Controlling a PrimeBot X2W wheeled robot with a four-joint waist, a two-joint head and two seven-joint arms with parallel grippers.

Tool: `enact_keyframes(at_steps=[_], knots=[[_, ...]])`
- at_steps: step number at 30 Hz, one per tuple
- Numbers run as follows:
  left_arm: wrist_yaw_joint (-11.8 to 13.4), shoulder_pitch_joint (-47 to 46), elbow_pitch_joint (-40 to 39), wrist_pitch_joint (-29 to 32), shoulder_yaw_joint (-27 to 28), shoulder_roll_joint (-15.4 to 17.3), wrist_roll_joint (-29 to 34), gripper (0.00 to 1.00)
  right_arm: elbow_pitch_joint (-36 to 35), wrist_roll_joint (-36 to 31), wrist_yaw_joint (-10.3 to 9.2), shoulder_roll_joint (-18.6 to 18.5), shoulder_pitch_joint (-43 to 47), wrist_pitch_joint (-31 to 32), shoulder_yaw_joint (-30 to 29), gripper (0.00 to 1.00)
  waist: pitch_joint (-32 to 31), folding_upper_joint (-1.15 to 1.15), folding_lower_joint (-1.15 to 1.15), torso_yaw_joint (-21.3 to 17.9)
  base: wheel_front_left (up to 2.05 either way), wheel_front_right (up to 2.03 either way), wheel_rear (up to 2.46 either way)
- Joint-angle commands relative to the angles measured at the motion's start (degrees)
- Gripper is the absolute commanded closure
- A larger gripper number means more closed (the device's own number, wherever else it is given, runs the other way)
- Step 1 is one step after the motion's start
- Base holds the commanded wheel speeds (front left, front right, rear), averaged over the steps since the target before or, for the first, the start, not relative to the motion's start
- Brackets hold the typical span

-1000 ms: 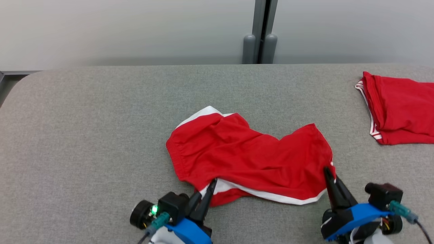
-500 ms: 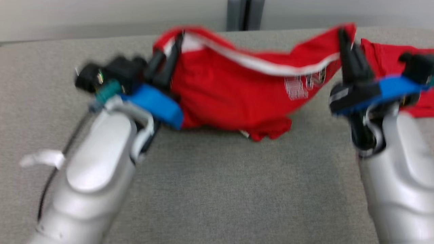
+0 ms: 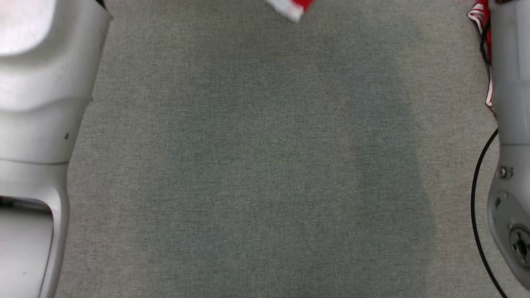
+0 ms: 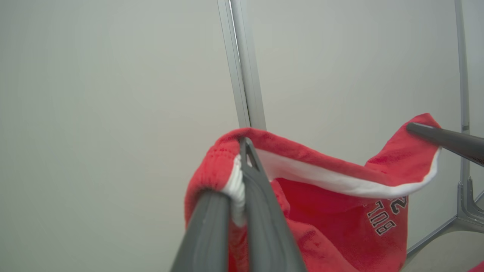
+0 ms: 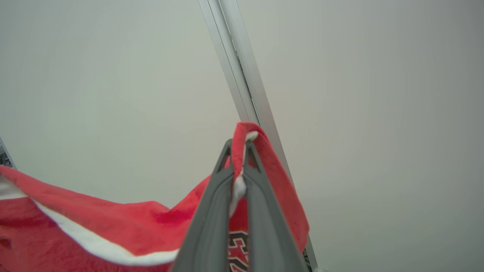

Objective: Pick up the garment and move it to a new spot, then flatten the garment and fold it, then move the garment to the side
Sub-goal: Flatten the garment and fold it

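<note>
The garment (image 4: 321, 196) is a pair of red shorts with white trim and dark lettering, hanging in the air between both grippers. In the left wrist view my left gripper (image 4: 244, 145) is shut on one top corner, and one finger of the right gripper (image 4: 442, 139) pinches the far corner. In the right wrist view my right gripper (image 5: 237, 147) is shut on its corner of the garment (image 5: 113, 226), which sags away to the left. The head view catches the garment's lowest tip (image 3: 292, 7) at the top edge, with my pale left forearm (image 3: 37, 103) and right forearm (image 3: 509, 124) at the sides.
The grey fabric table (image 3: 265, 165) spreads out below. Another red garment with white stripes (image 3: 480, 18) lies at the upper right, partly behind my right forearm. A black cable (image 3: 480, 207) runs along that arm. A pale wall with a metal post (image 4: 245, 75) stands behind.
Both grippers have lifted the garment off the table and raised it high, stretched between them. The head camera has tilted down onto the table.
</note>
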Motion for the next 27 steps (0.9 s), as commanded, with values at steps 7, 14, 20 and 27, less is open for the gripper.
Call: enact_keyframes(at_steps=[7,14,20,27], knots=[[-0.1,-4.0,5.0,-3.0,-3.2,-0.7,-3.7,1.0,5.0,1.3,0.04,-0.8,-4.9,-3.4,3.4,1.0,0.9,0.0,-0.02,0.2,0.0,0.0,0.0],[-0.1,6.7,3.3,-3.7,-4.6,-1.0,-6.1,1.0,6.4,4.9,0.04,-2.1,4.8,-6.1,8.8,1.0,-0.1,0.0,-0.02,0.6,0.0,0.0,0.0],[-0.1,23.6,-3.8,-3.8,-4.5,-1.2,-5.3,1.0,3.8,8.1,0.04,-4.8,20.3,-7.8,13.1,1.0,-3.7,0.0,-0.02,1.4,0.0,0.0,0.0],[0.8,43.4,-10.8,-3.8,-2.9,-0.5,-4.5,1.0,-3.1,12.0,0.04,-7.3,39.5,-8.4,16.0,1.0,-9.2,0.0,-0.02,1.2,0.0,0.0,0.0]])
